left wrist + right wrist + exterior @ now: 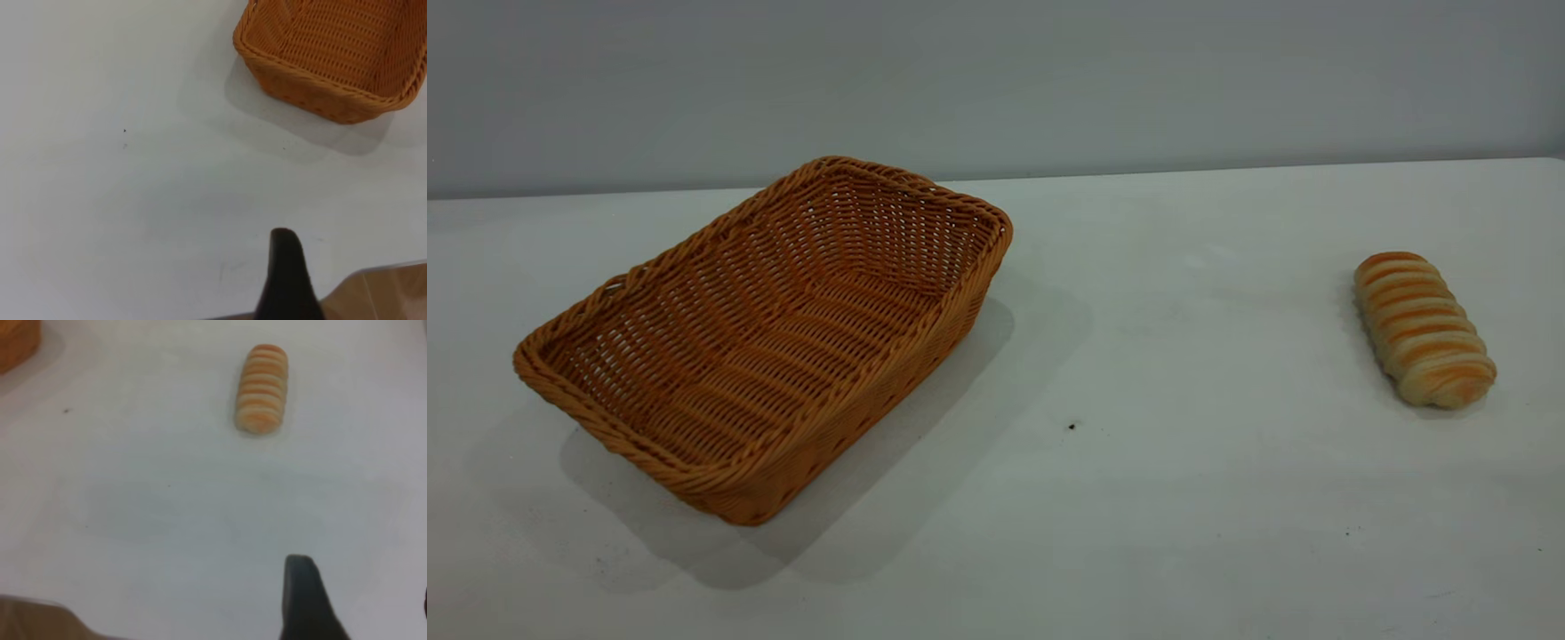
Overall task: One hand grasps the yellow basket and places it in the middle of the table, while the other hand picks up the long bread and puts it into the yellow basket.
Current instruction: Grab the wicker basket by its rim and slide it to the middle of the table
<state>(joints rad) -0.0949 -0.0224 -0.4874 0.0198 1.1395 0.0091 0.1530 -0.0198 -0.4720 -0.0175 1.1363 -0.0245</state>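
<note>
yellow basket (765, 342) woven, empty | long bread (1424, 329) striped, seemingly untouched

We get soft, even overhead light. The yellow basket (765, 333) throws a pale double shadow over the table (1183, 462), the long bread (1424, 329) only a faint one. Both wrist views look blurry; no glare anywhere.

One black finger (288, 273) of the left gripper hangs over the table (133, 200), the yellow basket (333, 60) well ahead of it.
</note>
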